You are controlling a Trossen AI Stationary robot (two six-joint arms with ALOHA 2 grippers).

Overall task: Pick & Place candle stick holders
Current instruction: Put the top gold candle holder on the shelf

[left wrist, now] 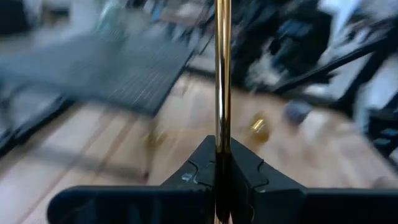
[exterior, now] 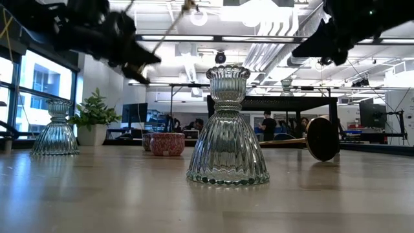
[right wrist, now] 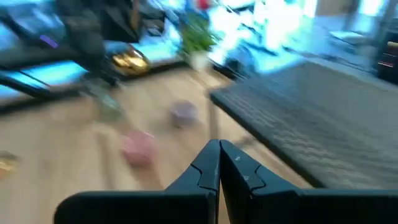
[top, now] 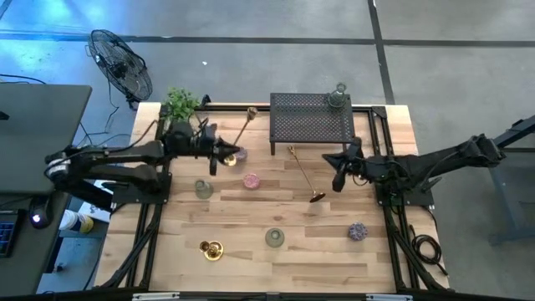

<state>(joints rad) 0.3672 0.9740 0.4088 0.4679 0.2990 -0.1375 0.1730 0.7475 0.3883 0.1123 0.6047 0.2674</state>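
Two tall brass candle sticks show among the holders: one point(top: 241, 130) is clamped near its base by the left end effector point(top: 224, 153), lifted off the tabletop point(top: 276, 259) and slanting toward the black rack side, its slim polished shaft point(left wrist: 222, 74) running straight out between the closed fingers point(left wrist: 196, 174) in the left wrist view; the other brass stick point(top: 303, 175) lies flat on the wood, its round foot near the tabletop's middle and its stem angled toward the black mesh rack point(top: 311, 118). A clear ribbed glass holder point(top: 338, 97) stands on the rack's right rear corner. On the wood, a pink cup point(top: 251, 180) sits just beside the left end effector, a greyish glass holder point(top: 204, 189) lies further left, another ribbed glass one point(top: 275, 237) stands upright near the front, a shiny gold holder point(top: 211, 248) is at front left and a purple one point(top: 358, 232) at front right. The right end effector point(top: 339, 176) hovers right of the lying stick, fingers pressed together on nothing
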